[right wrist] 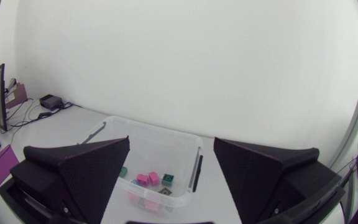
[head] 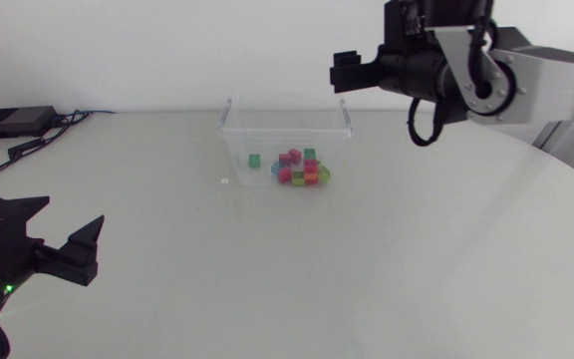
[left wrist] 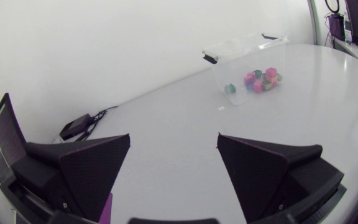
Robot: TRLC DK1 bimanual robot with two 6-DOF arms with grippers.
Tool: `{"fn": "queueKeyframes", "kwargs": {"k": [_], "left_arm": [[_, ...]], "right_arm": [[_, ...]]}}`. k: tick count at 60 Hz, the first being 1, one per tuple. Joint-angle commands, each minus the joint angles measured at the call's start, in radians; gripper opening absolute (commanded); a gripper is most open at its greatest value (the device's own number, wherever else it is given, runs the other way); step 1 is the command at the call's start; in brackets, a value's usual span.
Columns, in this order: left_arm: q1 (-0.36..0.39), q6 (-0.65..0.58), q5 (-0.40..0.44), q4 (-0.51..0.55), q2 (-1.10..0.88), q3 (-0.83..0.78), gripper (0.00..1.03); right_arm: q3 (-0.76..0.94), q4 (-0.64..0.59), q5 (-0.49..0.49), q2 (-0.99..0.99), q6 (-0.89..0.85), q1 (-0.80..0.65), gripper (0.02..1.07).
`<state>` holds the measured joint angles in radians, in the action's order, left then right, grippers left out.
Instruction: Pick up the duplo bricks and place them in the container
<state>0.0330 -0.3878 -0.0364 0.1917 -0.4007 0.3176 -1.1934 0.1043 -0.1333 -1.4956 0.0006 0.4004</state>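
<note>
**Bricks in the clear tub, both grippers empty**

At the far left of the smooth white table (head: 417, 249), a flat black box (head: 13, 122) sits with thin cables trailing from it. Nearer the front, the left gripper (head: 63, 231) hangs low over the table. Its matte wedge fingers are spread wide with nothing between them, well apart from everything else.

A tiny white scrap (head: 225, 181) lies just beside the tub's left front corner. The container (head: 267, 132) is a see-through rectangular plastic tub with black clips at its ends, standing open at the middle of the table. All the bricks (head: 302, 170) are inside it. One green brick (head: 254, 161) lies alone toward the left, and the pink, red, green and yellow ones are bunched toward the right.

The right gripper (head: 347, 70) is raised off the table near the tub's right end, also spread wide and holding nothing. Nothing lies between either gripper and the tub.
</note>
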Motion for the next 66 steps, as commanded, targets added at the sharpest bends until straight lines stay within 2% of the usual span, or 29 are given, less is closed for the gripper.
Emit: {"fn": "queueKeyframes", "kwargs": {"k": [1,8,21,41,51,66], "left_arm": [[-0.019,-0.036,-0.008,-0.037,0.033,-0.045,0.98],[-0.054,-0.046,-0.008,-0.08,0.06,-0.077,0.98],[-0.061,-0.057,-0.008,-0.121,0.126,-0.13,0.98],[-0.054,-0.062,-0.013,-0.094,0.201,-0.172,0.98],[-0.024,-0.065,-0.022,-0.066,0.211,-0.186,0.98],[-0.026,0.05,-0.007,-0.098,0.259,-0.219,0.98]], "right_arm": [[0.11,0.026,-0.014,0.087,-0.005,-0.025,1.01],[0.235,0.04,-0.022,0.21,-0.017,-0.052,1.01],[0.476,0.058,-0.022,0.449,-0.045,-0.133,1.01],[0.821,0.078,-0.048,0.821,-0.128,-0.186,1.01],[0.937,0.066,-0.071,0.997,-0.171,-0.186,1.01],[1.002,0.023,-0.019,1.124,-0.128,-0.24,1.0]]}}
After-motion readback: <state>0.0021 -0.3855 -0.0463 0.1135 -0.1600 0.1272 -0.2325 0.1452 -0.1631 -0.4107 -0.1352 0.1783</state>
